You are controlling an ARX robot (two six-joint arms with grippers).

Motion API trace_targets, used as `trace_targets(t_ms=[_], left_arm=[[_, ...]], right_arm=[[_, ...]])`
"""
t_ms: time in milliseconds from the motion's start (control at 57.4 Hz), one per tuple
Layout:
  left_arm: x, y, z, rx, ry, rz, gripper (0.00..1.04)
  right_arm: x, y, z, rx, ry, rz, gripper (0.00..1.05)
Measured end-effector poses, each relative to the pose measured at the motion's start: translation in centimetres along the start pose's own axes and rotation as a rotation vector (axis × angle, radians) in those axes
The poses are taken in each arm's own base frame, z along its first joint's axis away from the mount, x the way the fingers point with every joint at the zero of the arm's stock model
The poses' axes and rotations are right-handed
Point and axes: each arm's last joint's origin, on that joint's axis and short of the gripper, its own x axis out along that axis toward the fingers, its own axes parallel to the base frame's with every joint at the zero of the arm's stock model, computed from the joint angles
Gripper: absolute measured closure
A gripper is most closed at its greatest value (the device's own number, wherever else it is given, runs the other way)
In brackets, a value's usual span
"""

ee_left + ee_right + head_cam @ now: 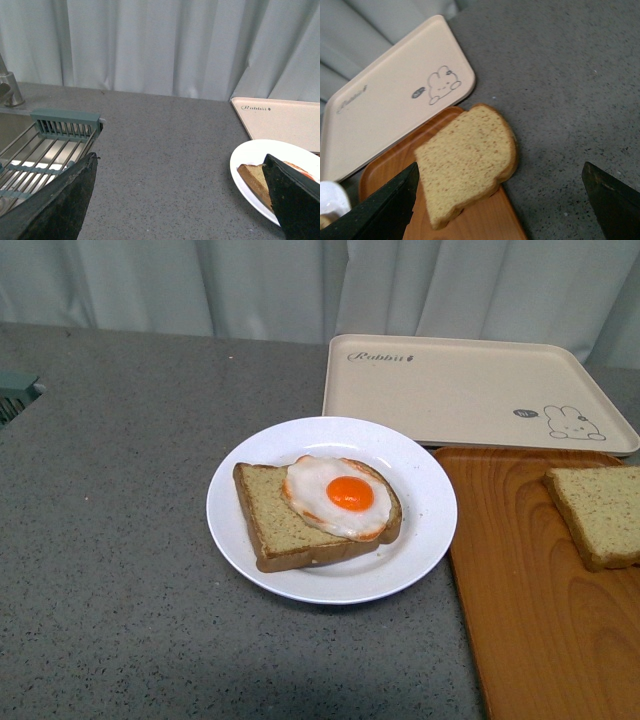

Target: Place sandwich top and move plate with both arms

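Note:
The sandwich top (600, 512) is a tan speckled bread slice lying on the wood-grain tray (530, 610) at the right; in the right wrist view the sandwich top (467, 160) overhangs the tray's edge. The white plate (425, 490) sits mid-table holding a bread slice (270, 520) topped with a fried egg (340, 495). Neither arm shows in the front view. My right gripper (500, 175) is open above the sandwich top and the counter beside it. My left gripper (180, 165) is open over bare counter, the plate (252, 152) by one of its fingers (295, 195).
A beige rabbit-printed tray (470, 390) lies behind the plate, against the curtain. A sink with a green drying rack (55, 135) and a tap (9, 90) is off to the left. The grey counter (110, 540) stretches left of the plate.

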Motion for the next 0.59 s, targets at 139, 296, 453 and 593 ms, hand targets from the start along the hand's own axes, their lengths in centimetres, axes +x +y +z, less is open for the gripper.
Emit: trace_targets(t_ms=[139, 296, 453, 593], left_arm=[[0.0, 0.0, 0.0, 0.0, 0.0, 0.0, 0.06], [0.0, 0.0, 0.0, 0.0, 0.0, 0.0, 0.06], [0.0, 0.0, 0.0, 0.0, 0.0, 0.0, 0.06], [0.0, 0.0, 0.0, 0.0, 0.0, 0.0, 0.06]], right_arm=[[2.1, -0.9, 0.1, 0.051, 0.033, -0.065, 0.09], [3.5, -1.8, 0.5, 0.066, 0.038, -0.125, 0.09], [5.1, -2.5, 0.3, 0.073, 0.06, -0.167, 0.09], [6.2, -2.6, -0.1, 0.065, 0.073, -0.19, 0.09]])
